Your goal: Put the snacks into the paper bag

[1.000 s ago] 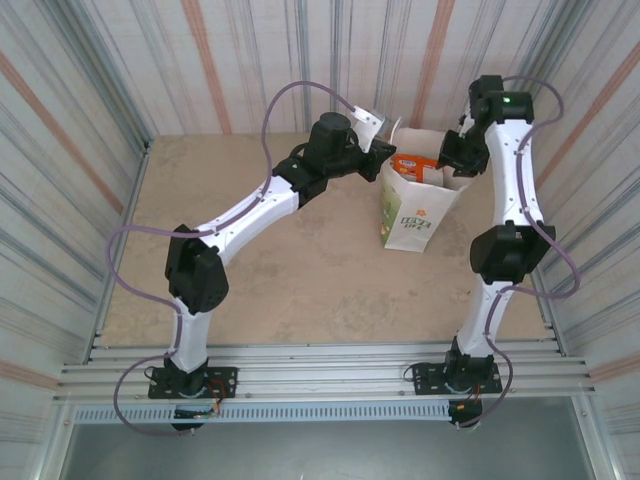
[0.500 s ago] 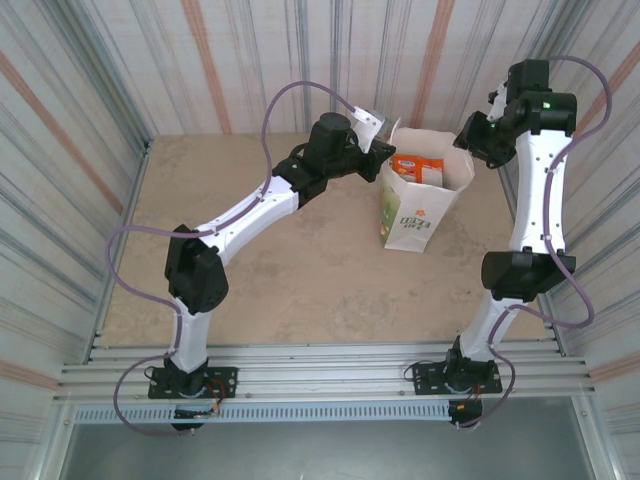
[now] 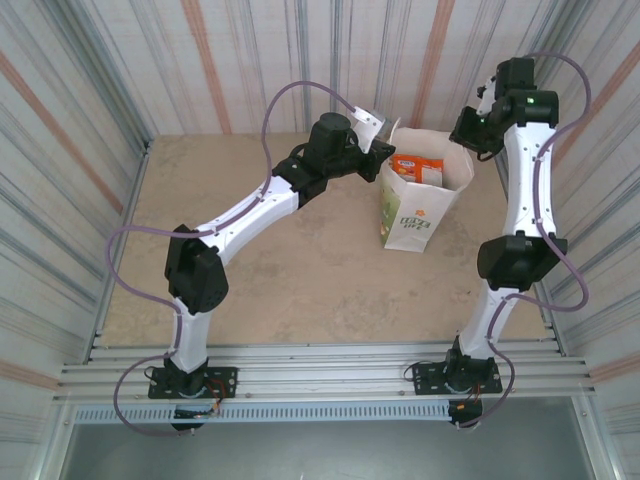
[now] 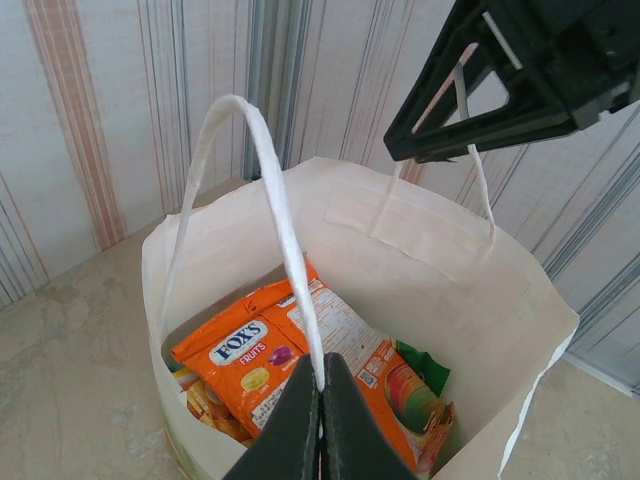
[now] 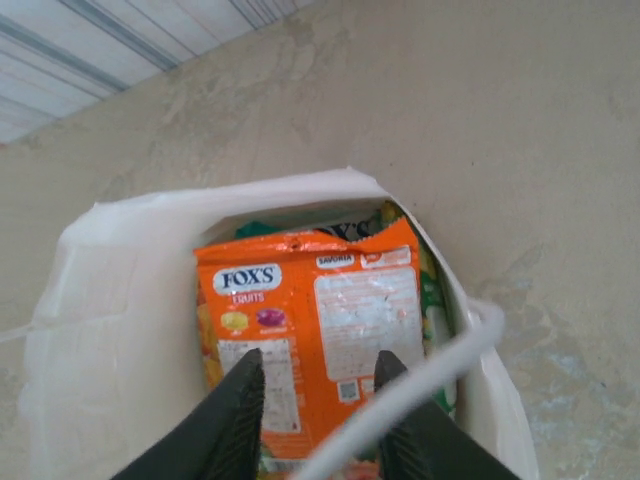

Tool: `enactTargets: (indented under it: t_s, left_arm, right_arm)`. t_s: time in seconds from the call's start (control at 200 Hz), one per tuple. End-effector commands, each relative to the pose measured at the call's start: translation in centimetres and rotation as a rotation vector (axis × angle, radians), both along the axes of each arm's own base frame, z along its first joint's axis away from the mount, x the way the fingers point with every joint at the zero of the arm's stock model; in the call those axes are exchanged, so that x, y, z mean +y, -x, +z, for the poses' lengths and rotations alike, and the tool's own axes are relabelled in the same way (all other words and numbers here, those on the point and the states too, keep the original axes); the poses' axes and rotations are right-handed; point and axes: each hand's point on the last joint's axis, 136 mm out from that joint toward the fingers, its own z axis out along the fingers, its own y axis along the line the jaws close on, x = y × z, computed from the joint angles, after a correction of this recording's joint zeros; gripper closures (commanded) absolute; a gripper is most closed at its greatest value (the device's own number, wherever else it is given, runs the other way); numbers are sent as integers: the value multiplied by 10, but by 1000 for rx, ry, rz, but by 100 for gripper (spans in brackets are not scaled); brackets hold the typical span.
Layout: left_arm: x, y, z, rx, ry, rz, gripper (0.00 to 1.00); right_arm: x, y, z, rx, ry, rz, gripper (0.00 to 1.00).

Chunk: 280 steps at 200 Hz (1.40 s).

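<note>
At the near edge both arms rise from their bases. The left arm point(image 3: 195, 275) folds at its elbow and slants across the table point(image 3: 300, 285) toward the far right; the right arm point(image 3: 510, 255) stands almost straight up from its elbow and bends over at the top, wrist tipped down to the left.

The left gripper point(image 4: 320, 388) sits just beside the near-left rim of the paper bag point(image 3: 408, 215); its fingers are pressed together on the bag's near handle point(image 4: 270, 200), the white cord pinched at the tips and looping upward. The right gripper point(image 5: 318, 365) hangs above the bag's right rim; its jaws stand partly apart with the other handle between them; it runs across one finger, and I cannot tell whether it touches.

The bag stands upright toward the far right of the table, mouth open; the snacks point(image 5: 310, 320) lie inside it.

The overhead view gives the full sweep of both arms and the green-orange print on the bag's front. The left wrist view gives the pinch on the cord and a green packet point(image 4: 420, 368) tucked beside the orange packet point(image 4: 270, 360). The right wrist view looks straight down into the bag, showing the FOX'S label and the gap between its own fingers. Beyond the table stands the ribbed wall point(image 3: 250, 60).
</note>
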Motion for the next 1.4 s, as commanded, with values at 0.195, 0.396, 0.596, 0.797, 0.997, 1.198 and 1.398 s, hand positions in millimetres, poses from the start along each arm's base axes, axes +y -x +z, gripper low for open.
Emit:
enactTargets:
  t_s: [0.195, 0.396, 0.596, 0.797, 0.997, 1.198, 1.398]
  left_arm:
    - [40, 6, 59, -91, 7, 93, 100]
    - [76, 8, 78, -111, -26, 142, 100]
    - [120, 18, 83, -121, -76, 198, 100]
    - [164, 42, 81, -126, -125, 248, 100]
    - [206, 70, 50, -101, -180, 315, 100]
    - [240, 96, 8, -15, -200, 375, 84]
    - [272, 113, 11, -8, -206, 462, 49]
  right_arm:
    - [23, 3, 56, -196, 7, 72, 100]
    - [54, 17, 87, -284, -10, 134, 100]
    - [100, 27, 97, -313, -19, 207, 100]
    - [147, 38, 90, -295, -20, 274, 100]
    - [189, 52, 70, -281, -37, 328, 100]
    - [220, 68, 50, -287, -92, 385, 97]
    - [223, 85, 68, -335, -109, 425, 60]
